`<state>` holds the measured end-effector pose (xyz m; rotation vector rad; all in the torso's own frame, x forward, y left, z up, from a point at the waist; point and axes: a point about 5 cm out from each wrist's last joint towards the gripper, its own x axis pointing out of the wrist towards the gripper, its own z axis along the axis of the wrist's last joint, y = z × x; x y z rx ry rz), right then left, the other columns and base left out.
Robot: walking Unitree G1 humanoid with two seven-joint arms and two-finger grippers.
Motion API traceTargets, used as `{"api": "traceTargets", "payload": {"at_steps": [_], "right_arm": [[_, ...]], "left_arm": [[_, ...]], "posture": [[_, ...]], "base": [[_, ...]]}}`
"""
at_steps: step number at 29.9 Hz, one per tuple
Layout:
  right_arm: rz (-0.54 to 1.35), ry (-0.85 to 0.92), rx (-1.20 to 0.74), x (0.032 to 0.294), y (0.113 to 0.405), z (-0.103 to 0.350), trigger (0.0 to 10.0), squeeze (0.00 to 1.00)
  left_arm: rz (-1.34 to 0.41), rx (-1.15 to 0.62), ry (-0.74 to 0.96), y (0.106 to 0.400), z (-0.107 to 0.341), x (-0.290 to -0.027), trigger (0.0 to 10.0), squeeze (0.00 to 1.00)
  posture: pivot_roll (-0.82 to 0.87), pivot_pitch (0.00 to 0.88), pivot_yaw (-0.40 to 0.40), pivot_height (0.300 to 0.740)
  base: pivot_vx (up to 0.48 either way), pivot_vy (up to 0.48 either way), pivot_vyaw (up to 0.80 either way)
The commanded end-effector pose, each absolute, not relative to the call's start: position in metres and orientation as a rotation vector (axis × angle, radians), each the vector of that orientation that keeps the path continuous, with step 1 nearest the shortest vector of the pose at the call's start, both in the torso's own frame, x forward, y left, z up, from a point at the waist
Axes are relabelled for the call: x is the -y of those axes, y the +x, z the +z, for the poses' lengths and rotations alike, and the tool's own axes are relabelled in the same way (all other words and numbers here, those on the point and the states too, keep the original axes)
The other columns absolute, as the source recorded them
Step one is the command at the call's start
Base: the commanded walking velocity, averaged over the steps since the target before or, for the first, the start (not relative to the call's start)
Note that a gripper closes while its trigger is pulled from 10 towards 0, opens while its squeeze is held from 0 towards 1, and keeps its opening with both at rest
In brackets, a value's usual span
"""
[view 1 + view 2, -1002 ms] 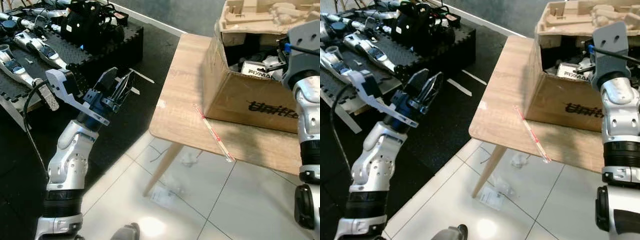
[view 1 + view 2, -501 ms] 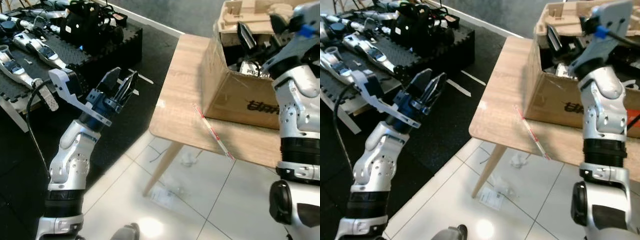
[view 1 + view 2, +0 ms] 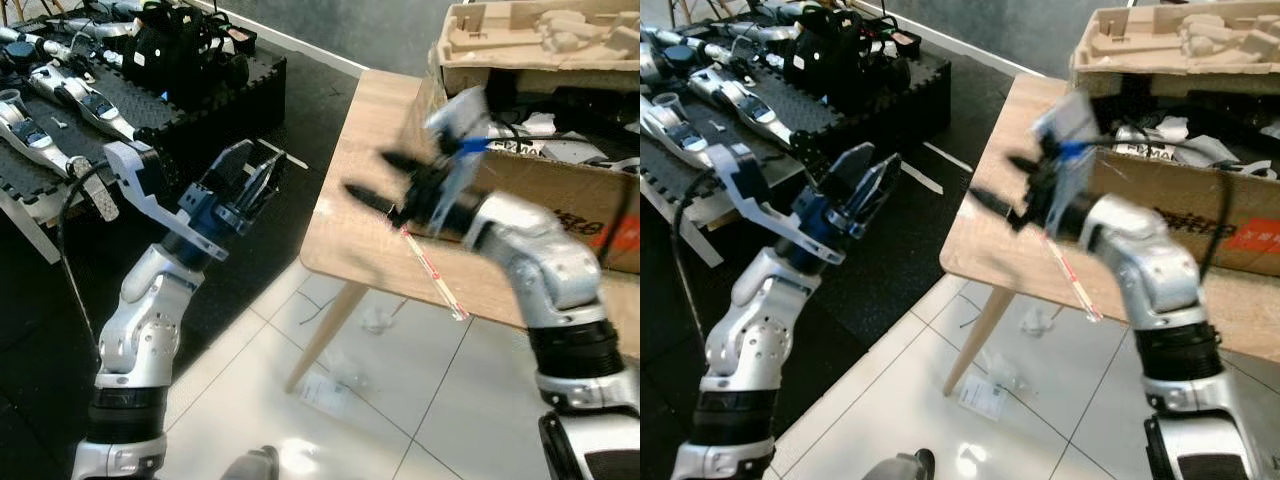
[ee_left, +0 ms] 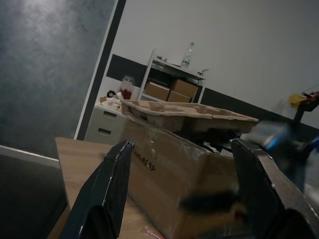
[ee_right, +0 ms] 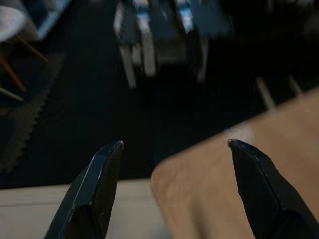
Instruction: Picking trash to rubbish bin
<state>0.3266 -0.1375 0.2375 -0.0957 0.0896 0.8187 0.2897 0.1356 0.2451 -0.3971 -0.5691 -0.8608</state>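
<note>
1. Right gripper [image 3: 375, 175] hung blurred above the near corner of the wooden table [image 3: 365, 200], fingers spread wide apart and holding nothing.
2. Lay on the tabletop just beside that gripper: a thin red-and-white strip [image 3: 432, 272], running from the foot of the cardboard box [image 3: 520, 205] out to the table's front edge.
3. Left gripper [image 3: 252, 178] was raised over the dark floor, well apart from the table, fingers spread and empty.
4. Stood on the table behind the strip: the open box, stuffed with packaging, a moulded pulp tray [image 3: 540, 35] resting across its top.
5. Lay on the white tiles under the table: a crumpled scrap [image 3: 377, 318] and a flat paper sheet [image 3: 328, 392].
6. Sat on black foam mats [image 3: 150, 110] off to the left: robot parts [image 3: 70, 90] and black gear [image 3: 185, 50].
</note>
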Motion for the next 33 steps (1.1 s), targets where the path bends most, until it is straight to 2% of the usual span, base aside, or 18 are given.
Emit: {"api": "traceTargets", "payload": {"at_steps": [1,10,11,14,17,23,27,33], "right_arm": [[0.746,-0.052,-0.191,0.140,0.326,0.225,10.0,0.00],[0.547,0.079,-0.373,0.146,0.325,0.182,10.0,0.00],[0.436,0.140,-0.415,0.154,0.328,0.165,10.0,0.00],[0.382,0.154,-0.440,0.159,0.329,0.158,10.0,0.00],[0.344,0.155,-0.450,0.162,0.329,0.156,10.0,0.00],[0.241,0.154,-0.455,0.176,0.329,0.157,10.0,0.00],[0.202,0.131,-0.450,0.180,0.331,0.156,10.0,0.00],[0.162,0.097,-0.436,0.184,0.332,0.158,10.0,0.00]], "left_arm": [[-0.902,0.556,-0.372,0.285,0.243,-0.135,10.0,0.00],[-1.011,0.531,-0.322,0.275,0.242,-0.136,10.0,0.00],[-1.080,0.488,-0.263,0.270,0.237,-0.134,10.0,0.00],[-1.125,0.453,-0.210,0.266,0.233,-0.133,10.0,0.00],[-1.157,0.425,-0.152,0.262,0.230,-0.132,10.0,0.00],[-1.203,0.329,0.137,0.256,0.219,-0.129,10.0,0.00],[-1.239,0.281,0.229,0.254,0.212,-0.122,10.0,0.00],[-1.276,0.273,0.257,0.253,0.208,-0.108,10.0,0.00]], "posture": [[0.06,0.129,-0.053,0.740],[0.05,0.136,-0.052,0.740],[0.04,0.137,-0.047,0.740],[0.04,0.137,-0.047,0.740],[0.05,0.144,-0.045,0.740],[0.05,0.155,-0.042,0.740],[0.05,0.160,-0.040,0.740],[0.05,0.162,-0.036,0.740]], "base": [[0.000,0.000,0.00],[0.000,0.000,0.00],[0.000,0.000,0.00],[0.000,0.000,0.00],[0.000,0.000,0.00],[0.000,0.000,0.00],[0.000,0.000,0.00],[0.000,0.000,0.00]]}}
